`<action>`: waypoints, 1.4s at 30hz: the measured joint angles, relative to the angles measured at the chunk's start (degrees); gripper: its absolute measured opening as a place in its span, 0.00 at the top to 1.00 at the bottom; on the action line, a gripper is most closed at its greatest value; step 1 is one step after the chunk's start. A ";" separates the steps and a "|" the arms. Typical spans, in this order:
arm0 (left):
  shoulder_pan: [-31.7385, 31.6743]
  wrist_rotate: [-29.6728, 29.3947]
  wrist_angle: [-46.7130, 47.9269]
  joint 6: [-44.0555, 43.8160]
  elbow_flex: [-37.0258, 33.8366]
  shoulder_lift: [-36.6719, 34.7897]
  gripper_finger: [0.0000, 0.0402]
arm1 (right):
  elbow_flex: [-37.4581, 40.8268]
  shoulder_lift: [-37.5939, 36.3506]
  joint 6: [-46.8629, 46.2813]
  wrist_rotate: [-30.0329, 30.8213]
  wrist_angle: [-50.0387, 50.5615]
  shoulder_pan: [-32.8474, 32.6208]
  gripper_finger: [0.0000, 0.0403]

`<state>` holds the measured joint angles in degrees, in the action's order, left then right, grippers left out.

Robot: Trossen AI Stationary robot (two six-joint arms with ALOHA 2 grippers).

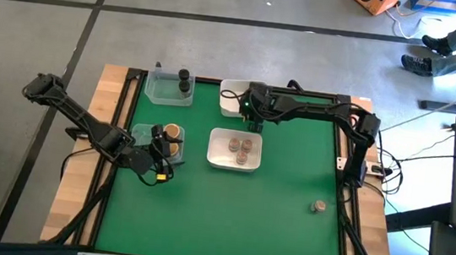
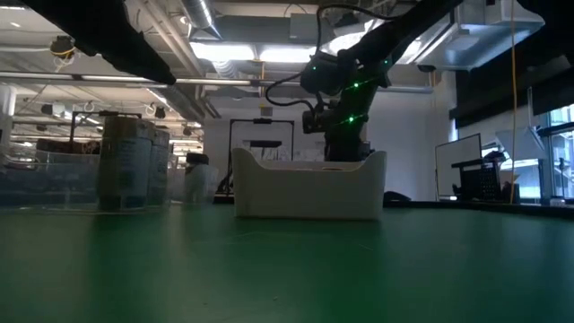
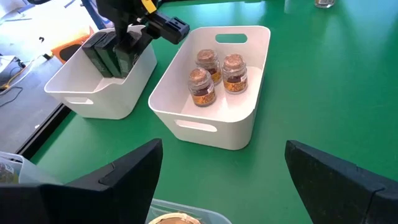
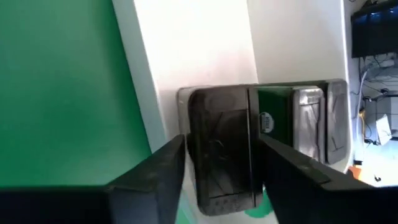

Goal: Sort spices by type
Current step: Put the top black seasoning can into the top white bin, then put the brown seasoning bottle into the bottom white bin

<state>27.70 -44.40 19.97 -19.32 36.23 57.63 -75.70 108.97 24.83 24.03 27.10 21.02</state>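
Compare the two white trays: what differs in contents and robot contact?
The middle white tray holds three small brownish round jars; the far white tray holds dark grey boxy tins. The right gripper reaches into the far white tray, its fingers flanking one tin; no gripper is at the middle white tray. Both are white, rectangular, with handle slots.

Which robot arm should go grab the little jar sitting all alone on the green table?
Probably the right. The lone jar sits on the right side near that arm's base, while the left gripper hovers over a tub far across the table.
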 joint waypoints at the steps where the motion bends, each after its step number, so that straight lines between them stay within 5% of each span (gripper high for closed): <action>1: 0.00 0.00 0.00 -0.02 0.00 0.00 0.20 | -0.09 0.00 -0.10 0.53 0.08 -0.02 0.48; 8: 0.00 0.02 0.00 0.01 0.00 0.00 0.20 | -6.32 -0.19 -0.70 2.13 9.16 -2.59 0.33; 19: 0.00 0.04 0.00 0.01 0.02 0.00 0.20 | -23.55 -2.69 -12.40 -0.24 36.06 -15.62 0.32; 42: 0.13 0.76 -3.94 -0.10 0.04 0.15 0.20 | -17.90 -10.93 -57.23 -3.21 60.24 -48.35 0.32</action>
<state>27.83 -43.64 16.03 -19.42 36.27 57.78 -93.60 98.04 -32.41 20.81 87.34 -27.34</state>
